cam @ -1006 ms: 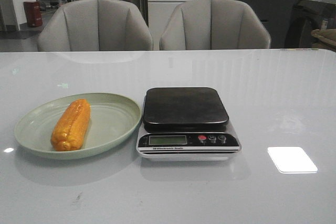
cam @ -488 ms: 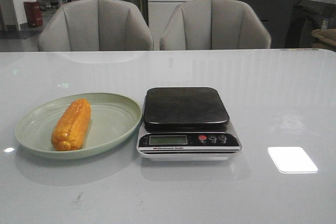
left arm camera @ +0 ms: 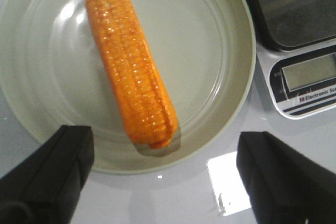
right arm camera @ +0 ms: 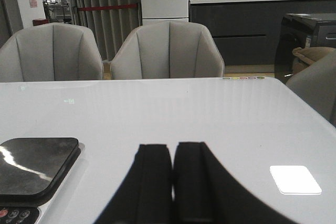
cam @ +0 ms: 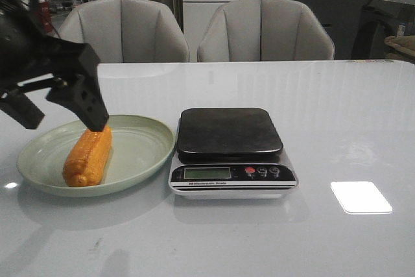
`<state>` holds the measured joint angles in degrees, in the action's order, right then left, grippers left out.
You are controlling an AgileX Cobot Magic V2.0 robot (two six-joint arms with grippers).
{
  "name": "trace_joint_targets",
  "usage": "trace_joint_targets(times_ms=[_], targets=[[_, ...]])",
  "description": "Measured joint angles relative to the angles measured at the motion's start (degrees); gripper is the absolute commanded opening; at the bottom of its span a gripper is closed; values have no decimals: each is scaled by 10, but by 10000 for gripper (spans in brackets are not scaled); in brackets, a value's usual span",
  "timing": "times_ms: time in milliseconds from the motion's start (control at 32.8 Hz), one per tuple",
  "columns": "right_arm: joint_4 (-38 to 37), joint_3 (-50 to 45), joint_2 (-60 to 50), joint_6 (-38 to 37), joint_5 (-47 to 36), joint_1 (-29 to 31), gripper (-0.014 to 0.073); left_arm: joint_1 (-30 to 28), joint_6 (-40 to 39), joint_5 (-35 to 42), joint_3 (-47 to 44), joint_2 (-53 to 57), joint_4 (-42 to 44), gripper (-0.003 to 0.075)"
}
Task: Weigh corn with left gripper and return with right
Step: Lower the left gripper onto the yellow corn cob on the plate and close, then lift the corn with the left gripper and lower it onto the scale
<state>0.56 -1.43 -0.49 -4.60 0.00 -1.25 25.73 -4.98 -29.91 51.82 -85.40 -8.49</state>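
The corn [cam: 88, 156] lies alone in the green plate [cam: 139, 154] on the desk [cam: 337, 128]. The left tool [cam: 63, 117] hangs above it, spread wide and empty. The right tool [right arm camera: 172, 182] is closed on nothing.

One corn [cam: 88, 156]; one plate [cam: 139, 154]; one scale [cam: 231, 152]; two chairs [cam: 120, 30].

front faces forward, left wrist looks down

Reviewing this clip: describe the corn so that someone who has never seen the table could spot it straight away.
On the white table, left of the black-topped scale, sits a pale green plate. The corn lies in it, lengthwise front to back, with the open left pincer above its far end. It is the only orange thing on the table, ridged with kernel rows.
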Motion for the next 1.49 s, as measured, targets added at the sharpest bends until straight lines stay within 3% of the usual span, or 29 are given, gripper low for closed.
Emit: trace_joint_targets(times_ms=[366, 488, 610, 671, 732, 915, 1128, 1341, 1494], targets=[[0, 0, 0, 0, 0, 0, 165, -10, -22, -1, 47, -119, -2, 582], [0, 0, 0, 0, 0, 0, 165, -12, -27, -1, 48, -136, -2, 456], [0, 0, 0, 0, 0, 0, 165, -12, -27, 0, 49, -151, -5, 262], [0, 0, 0, 0, 0, 0, 165, -12, -27, -1, 52, -152, -7, 197], [0, 0, 0, 0, 0, 0, 165, -12, -27, -8, 64, -152, -10, 179], [0, 0, 0, 0, 0, 0, 165, 9, -29, -39, 144, -152, -17, 179], [0, 0, 0, 0, 0, 0, 165, 66, -31, -22, 195, -152, -39, 184], [0, 0, 0, 0, 0, 0, 165, 101, -31, -2, 221, -169, -69, 280], [0, 0, 0, 0, 0, 0, 165, 118, -31, 1, 247, -208, -94, 296]])
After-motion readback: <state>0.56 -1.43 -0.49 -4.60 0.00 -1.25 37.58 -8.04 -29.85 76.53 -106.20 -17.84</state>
